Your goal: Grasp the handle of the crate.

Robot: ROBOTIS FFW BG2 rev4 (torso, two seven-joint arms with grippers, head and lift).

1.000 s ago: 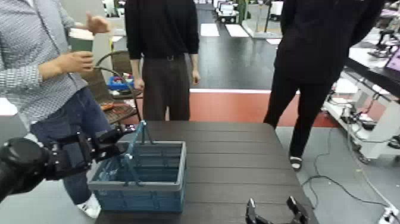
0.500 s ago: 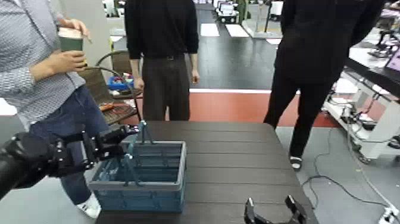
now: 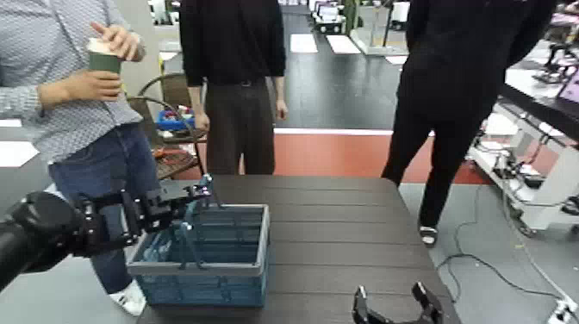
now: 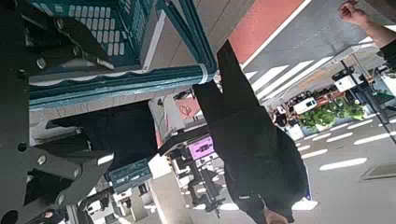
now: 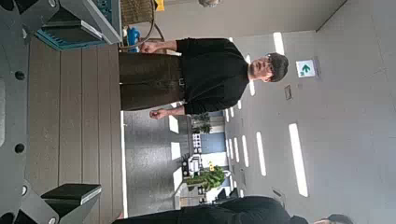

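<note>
The blue crate [image 3: 207,258] with a grey rim stands on the dark table near its left front edge. Its slim teal handle [image 3: 184,241] is raised upright over it. My left gripper [image 3: 191,198] reaches in from the left at the top of the handle. In the left wrist view the handle bar [image 4: 177,77] runs between the spread dark fingers [image 4: 103,131], with gaps on both sides. My right gripper [image 3: 399,306] is open and empty, low over the table's front edge, well right of the crate. The crate also shows far off in the right wrist view [image 5: 75,23].
A person in a patterned shirt [image 3: 60,86] holding a cup stands close by the table's left side. Two people in black [image 3: 233,77] [image 3: 457,86] stand behind the table. A chair with small items [image 3: 177,121] is at the back left.
My left gripper has moved right, up to the top of the handle, so its fingers now straddle the bar. The person on the left brought the other hand to the cup's top. The right gripper barely moved.
</note>
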